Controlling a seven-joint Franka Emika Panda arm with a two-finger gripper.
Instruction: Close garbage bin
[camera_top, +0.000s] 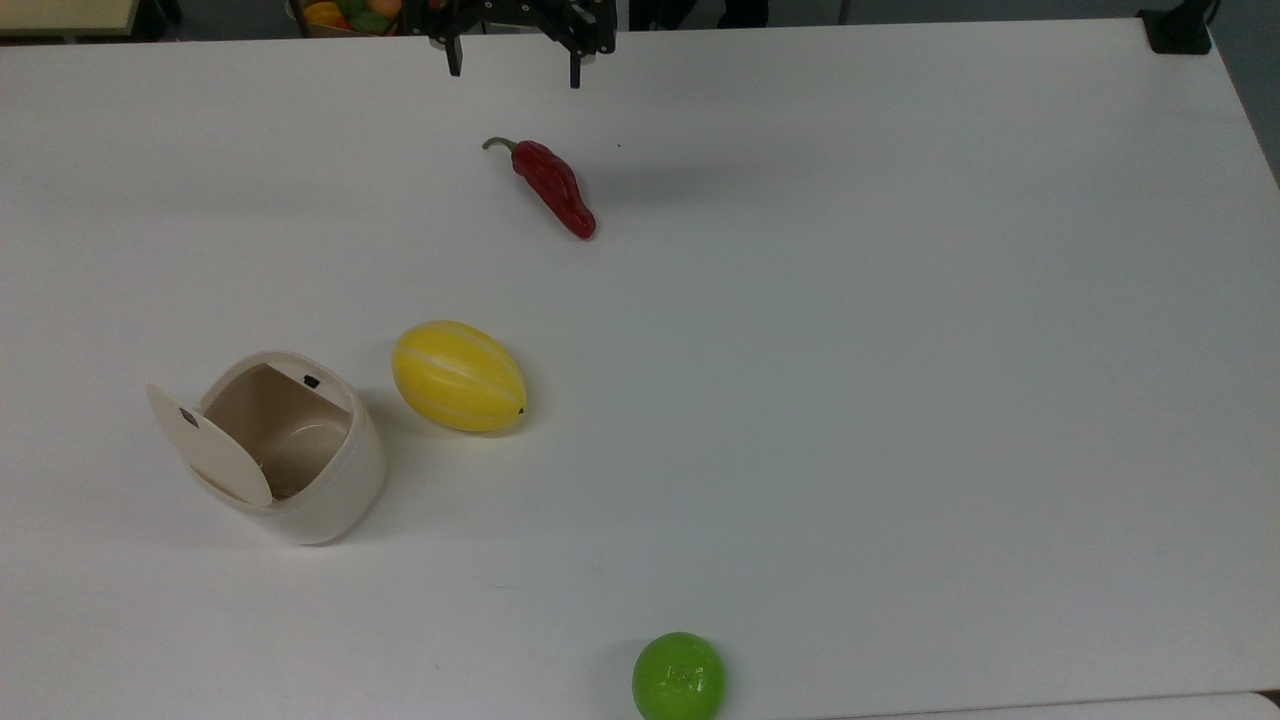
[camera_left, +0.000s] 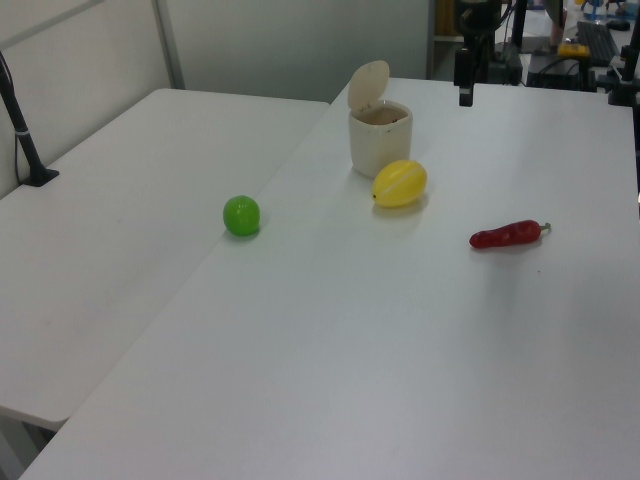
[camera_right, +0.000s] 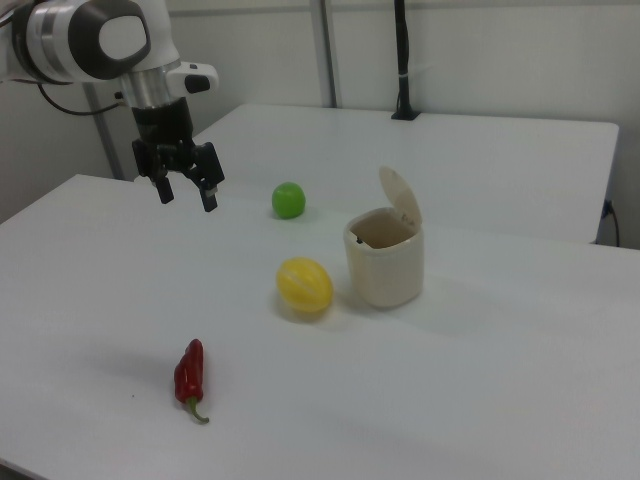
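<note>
Bin (camera_top: 300, 470): lid (camera_top: 210, 445) upright, unclosed, well apart from fingers (camera_top: 455, 55), which hang spread and empty above bench (camera_top: 800, 400), awaiting approach.

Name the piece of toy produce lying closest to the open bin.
The yellow melon, lying right beside the garbage bin. The red chili pepper and green ball-shaped fruit lie much farther off.

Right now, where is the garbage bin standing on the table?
In the top view, the garbage bin stands at the left, lid up, beside the yellow melon on its right.
</note>
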